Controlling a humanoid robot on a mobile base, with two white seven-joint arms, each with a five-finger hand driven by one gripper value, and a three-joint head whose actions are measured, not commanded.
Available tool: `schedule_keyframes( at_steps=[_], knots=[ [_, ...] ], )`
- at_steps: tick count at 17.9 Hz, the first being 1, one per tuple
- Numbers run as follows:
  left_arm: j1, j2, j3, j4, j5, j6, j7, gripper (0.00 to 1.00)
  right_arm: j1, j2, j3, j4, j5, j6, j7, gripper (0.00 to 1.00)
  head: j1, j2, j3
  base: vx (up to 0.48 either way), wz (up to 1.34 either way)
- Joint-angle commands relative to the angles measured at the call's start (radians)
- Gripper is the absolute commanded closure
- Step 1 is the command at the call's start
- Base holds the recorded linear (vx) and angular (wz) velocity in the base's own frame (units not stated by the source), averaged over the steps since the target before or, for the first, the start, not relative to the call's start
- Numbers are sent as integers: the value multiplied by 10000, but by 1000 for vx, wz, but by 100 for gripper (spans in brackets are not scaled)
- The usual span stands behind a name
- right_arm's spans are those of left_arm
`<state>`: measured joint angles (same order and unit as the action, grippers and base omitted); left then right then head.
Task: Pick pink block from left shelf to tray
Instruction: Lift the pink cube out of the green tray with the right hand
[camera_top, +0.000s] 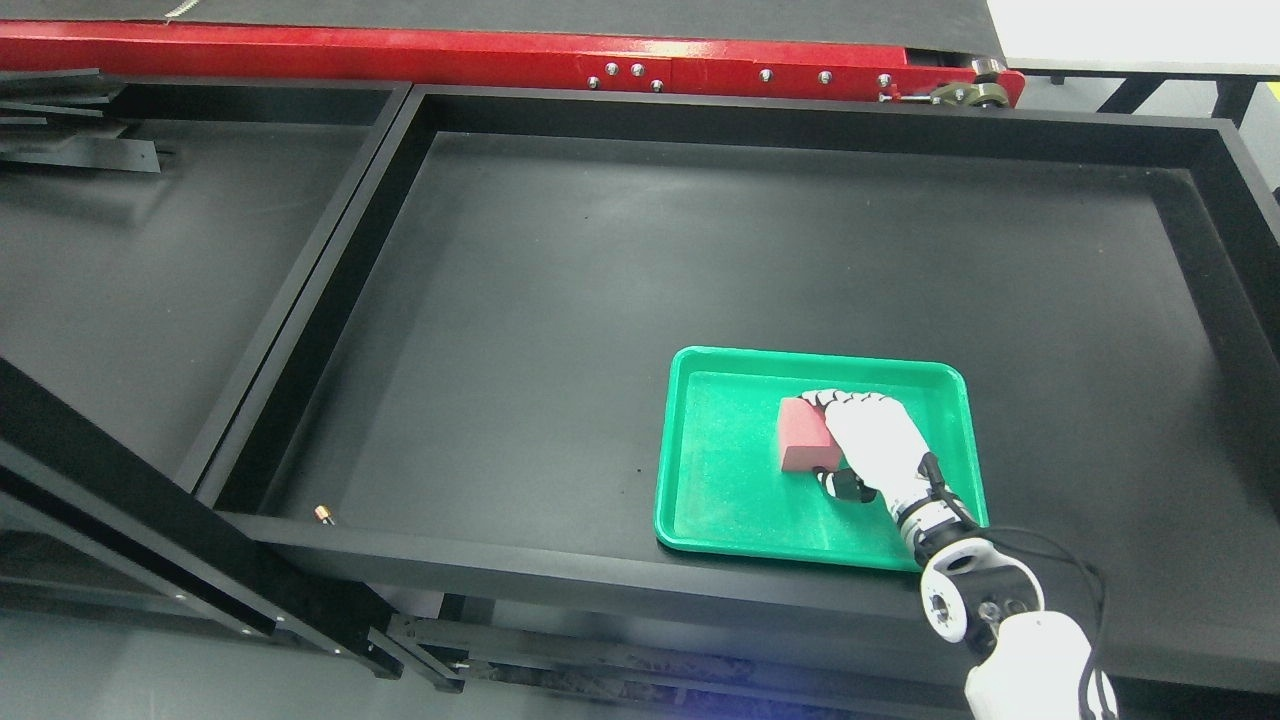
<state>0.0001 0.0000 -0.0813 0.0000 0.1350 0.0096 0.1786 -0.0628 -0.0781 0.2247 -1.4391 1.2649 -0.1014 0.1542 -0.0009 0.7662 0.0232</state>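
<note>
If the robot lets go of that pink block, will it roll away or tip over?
Probably neither. The pink block has flat faces and straight edges, so it should sit rather than roll. It looks low and wide, lying in the green tray, so tipping seems unlikely. The right hand wraps it with little visible squashing, suggesting it is fairly firm.

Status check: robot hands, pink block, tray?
Right robot hand gripping pink block inside green tray. Left out of view. Nothing in the way.
</note>
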Motion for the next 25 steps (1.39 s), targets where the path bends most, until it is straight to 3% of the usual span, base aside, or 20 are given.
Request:
schedule_keyframes(
  at_steps=[1, 4, 7, 10, 15, 25],
  knots=[
    [-293, 175, 0, -175, 0, -4, 8, 0, 15, -93, 8, 217, -100, -182, -116, 93, 0, 0, 0, 0, 0],
    [-293, 175, 0, -175, 0, -4, 8, 0, 30, -63, -175, 187, -360, -397, -848, 97, 0, 0, 0, 0, 0],
    [-293, 175, 0, -175, 0, -4, 8, 0, 45, -93, -605, -73, -1095, -534, -2443, 97, 0, 0, 0, 0, 0],
    [-308, 175, 0, -175, 0, -4, 8, 0, 213, -185, -1233, -625, -1648, -1423, -4252, 97, 0, 0, 0, 0, 0],
    [-293, 175, 0, -175, 0, -4, 8, 0, 582, -247, -1511, -1178, -2233, -1609, -6095, 97, 0, 0, 0, -6, 3],
    [-293, 175, 0, -175, 0, -4, 8, 0, 1287, -247, -1511, -1792, -2494, -1640, -6405, 97, 0, 0, 0, -63, 94]
  ],
)
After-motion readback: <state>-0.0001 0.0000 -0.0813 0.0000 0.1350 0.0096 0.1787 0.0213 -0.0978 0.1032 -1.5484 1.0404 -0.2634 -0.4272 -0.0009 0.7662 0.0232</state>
